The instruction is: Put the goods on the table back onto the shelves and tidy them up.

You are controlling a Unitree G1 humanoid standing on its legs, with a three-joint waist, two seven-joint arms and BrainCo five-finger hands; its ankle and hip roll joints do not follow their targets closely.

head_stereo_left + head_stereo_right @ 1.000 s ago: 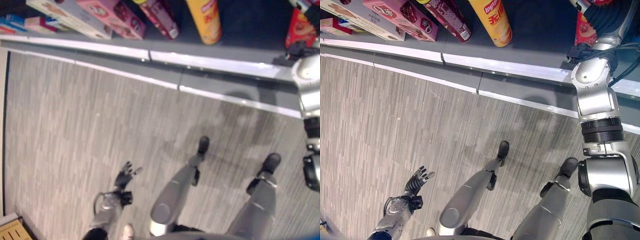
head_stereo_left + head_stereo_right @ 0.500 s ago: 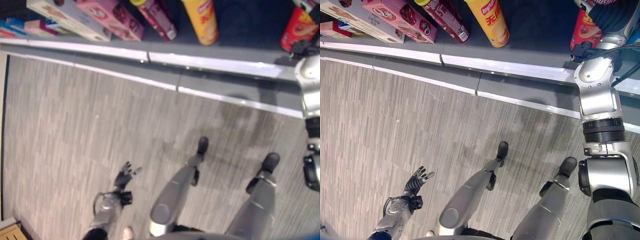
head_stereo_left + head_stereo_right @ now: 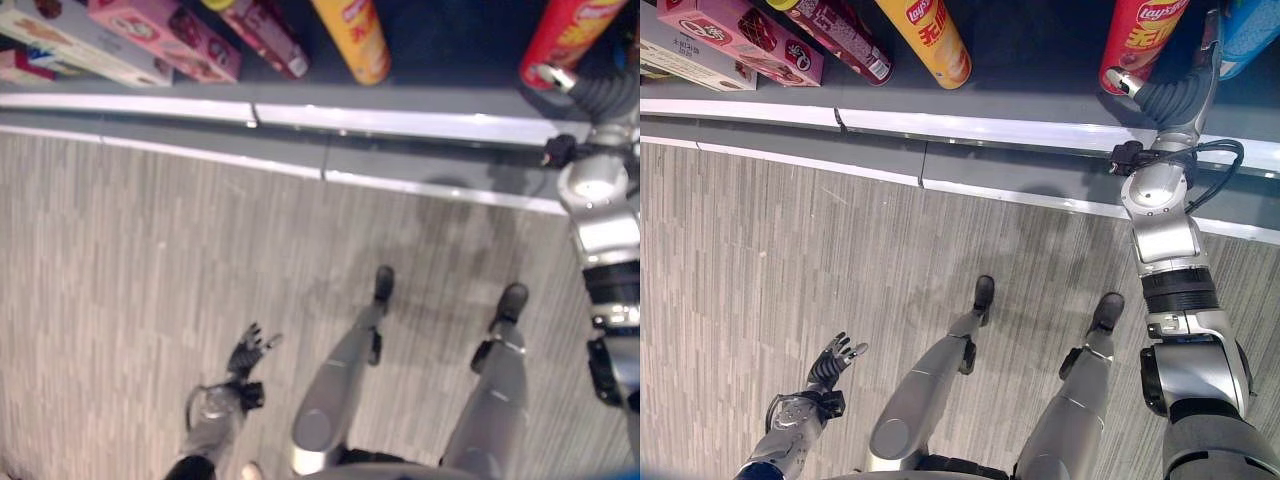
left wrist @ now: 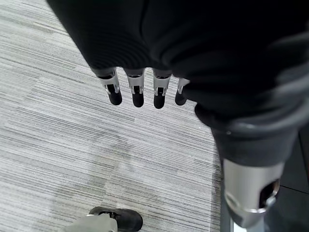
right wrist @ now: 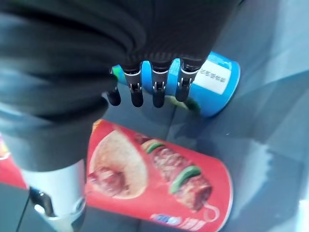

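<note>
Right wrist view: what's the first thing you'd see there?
A big red tube-shaped can with pictures of grilled meat stands on the grey shelf. A blue tube-shaped can stands beyond it. The right hand reaches in between both with straight fingers, holding nothing.

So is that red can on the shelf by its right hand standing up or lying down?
Standing up. The red can rests on its base on the shelf, like the yellow can. The right hand is beside it, fingers straight, holding nothing.
</note>
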